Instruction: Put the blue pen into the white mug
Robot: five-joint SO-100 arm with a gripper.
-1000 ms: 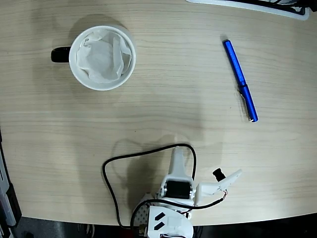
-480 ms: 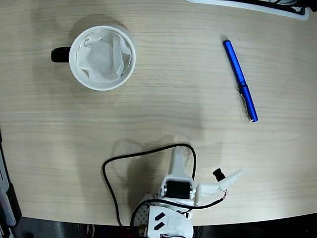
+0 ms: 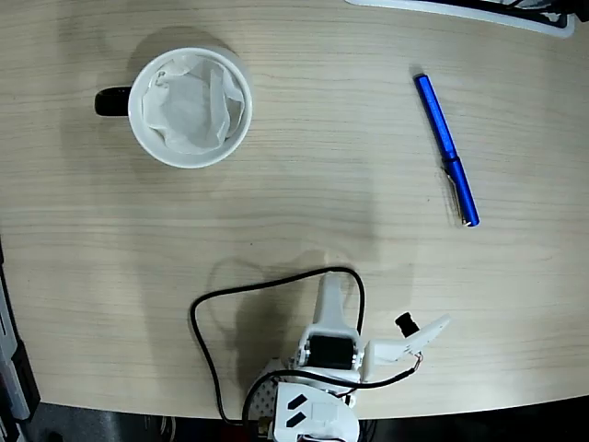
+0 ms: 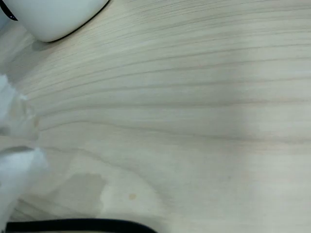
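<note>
Nothing has changed across the last second: in the fixed view the arm sits folded at the bottom centre exactly as it did before, and pen and mug lie where they were, so by this reading the task has not begun. The hand [image 3: 368,318] rests low over the tabletop [image 3: 304,203] with its white fingers spread apart, one pointing up the frame and the other angled out to the right, and nothing is between them. The blue pen [image 3: 446,151] lies flat in the upper right of the fixed view, slanting from upper left to lower right, its clip toward the lower end, well apart from the hand. The white mug [image 3: 190,108] stands upright in the upper left, black handle pointing left, with crumpled white paper [image 3: 193,106] filling its inside; in the wrist view only its curved wall shows at the top left corner [image 4: 53,17]. A black cable [image 3: 207,341] loops out left of the arm's base. The room for moving looks generous: bare wood lies between hand and pen, and between pen and mug. The pen's upper end is fairly near the tabletop's far edge, where a pale flat object [image 3: 460,11] crosses the top right, so a reach there probably wants some care. The tabletop's near edge curves just behind the arm.
</note>
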